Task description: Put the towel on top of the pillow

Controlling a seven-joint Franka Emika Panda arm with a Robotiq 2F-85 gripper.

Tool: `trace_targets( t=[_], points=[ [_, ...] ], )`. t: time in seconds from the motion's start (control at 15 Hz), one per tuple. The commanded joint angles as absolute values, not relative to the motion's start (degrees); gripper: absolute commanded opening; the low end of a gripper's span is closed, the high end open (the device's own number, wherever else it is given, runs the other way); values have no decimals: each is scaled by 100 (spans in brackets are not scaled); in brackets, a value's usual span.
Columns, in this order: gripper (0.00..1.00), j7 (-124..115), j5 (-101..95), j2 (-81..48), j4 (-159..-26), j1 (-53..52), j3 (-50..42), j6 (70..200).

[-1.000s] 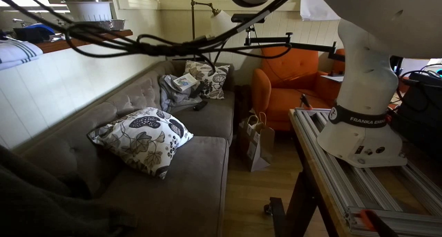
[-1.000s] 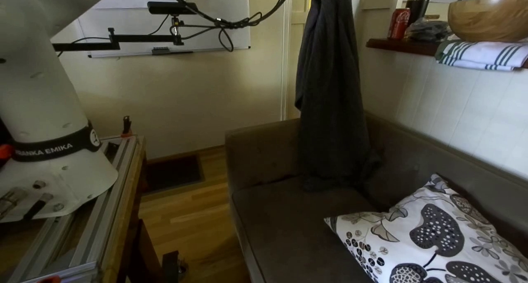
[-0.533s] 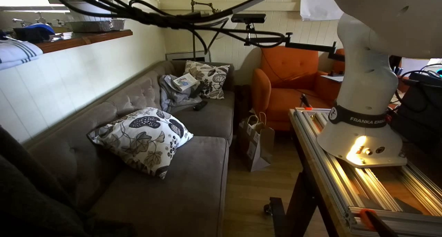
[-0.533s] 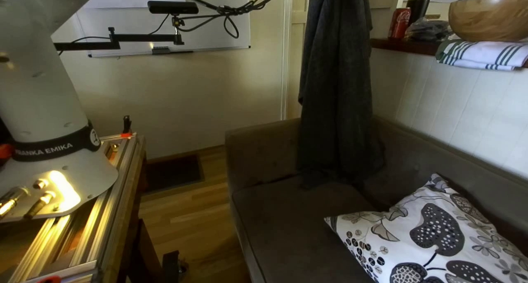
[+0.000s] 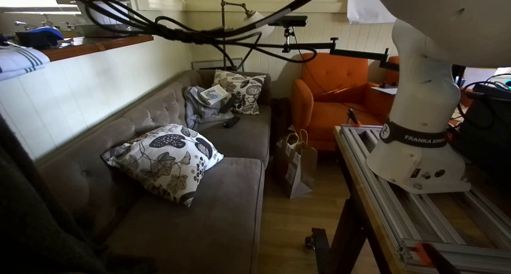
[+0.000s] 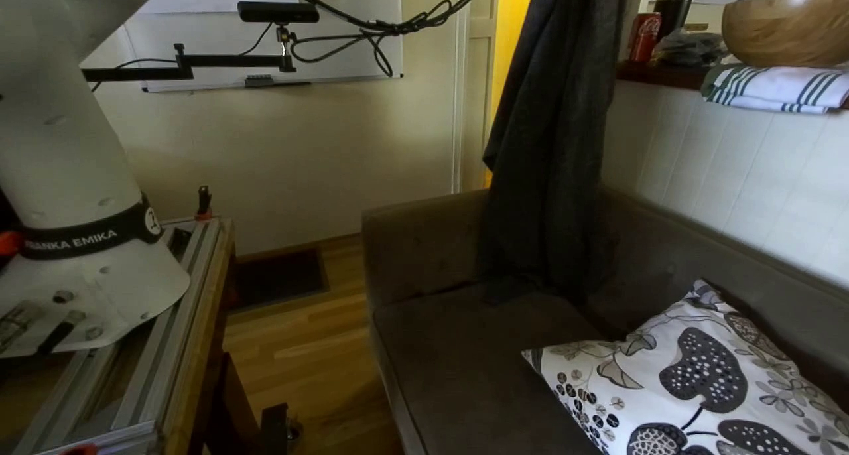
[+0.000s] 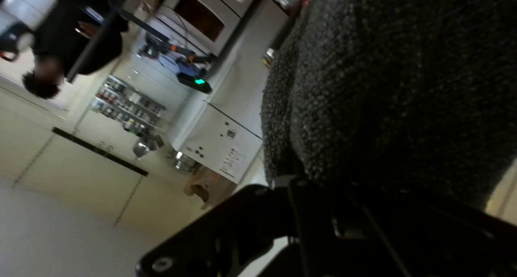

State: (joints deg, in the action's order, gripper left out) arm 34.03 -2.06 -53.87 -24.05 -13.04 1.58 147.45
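Observation:
The dark grey towel (image 6: pixel 550 143) hangs from above the picture in an exterior view, its lower end on the sofa seat. It also shows as a dark mass at the left edge of an exterior view (image 5: pixel 28 210). In the wrist view the towel (image 7: pixel 387 91) fills the right side, its cloth running into the jaws. My gripper (image 7: pixel 328 183) is shut on the towel; the fingertips are dark and partly hidden by cloth. The gripper is out of both exterior views. A white floral pillow (image 6: pixel 703 375) lies on the sofa beside the towel, also seen in an exterior view (image 5: pixel 171 158).
The grey sofa (image 5: pixel 223 214) stands along the wall. A shelf (image 6: pixel 663 75) above it holds a can, a wooden bowl (image 6: pixel 783 30) and a striped cloth (image 6: pixel 776 89). A second floral pillow (image 5: pixel 243 92) lies farther along. Arm cables (image 5: pixel 179 33) hang across the room.
The towel's upper part has swung right, toward the shelf side, in an exterior view, and it now hangs at a slant. The arm and its cables have shifted. The pillow has not moved.

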Motion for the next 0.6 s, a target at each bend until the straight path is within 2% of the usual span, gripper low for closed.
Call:
trace_targets(
  t=[0.0,0.4,0.47,0.53],
  points=[
    [3,2734,-609,-5293,-2473,-739,-285,14785],
    [3,1257,-1572,-5393,-2550,-283,-1538,14603],
    [12,1764,-1301,-5391,-2631,-226,-1075,14678],
    [12,1545,-1426,-5426,-2615,-210,-1241,14628]
  ],
)
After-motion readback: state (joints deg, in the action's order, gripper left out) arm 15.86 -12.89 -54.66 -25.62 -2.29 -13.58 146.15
